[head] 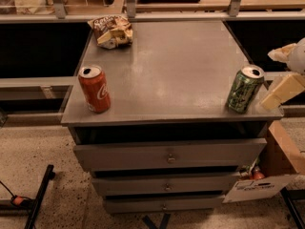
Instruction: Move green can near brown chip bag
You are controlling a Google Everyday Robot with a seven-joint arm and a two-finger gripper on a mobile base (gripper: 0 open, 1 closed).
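Just beside the gripper [280, 90], on its left as the camera sees it, the green can [244, 88] stands upright at the near right corner of the grey cabinet top [176, 66] — close to the gripper, though not clearly touching it. The gripper itself hangs at the right edge of the view, pale and cream-coloured, level with the can; whether it is open or closed I cannot tell. Well away from the gripper, at the far left corner of the top, lies the brown chip bag [111, 31], crumpled. A red can [94, 88] stands upright at the near left edge, across the whole top from the gripper. Below the gripper, a cardboard box [286, 163] sits on the speckled floor against the cabinet's drawers [167, 154].
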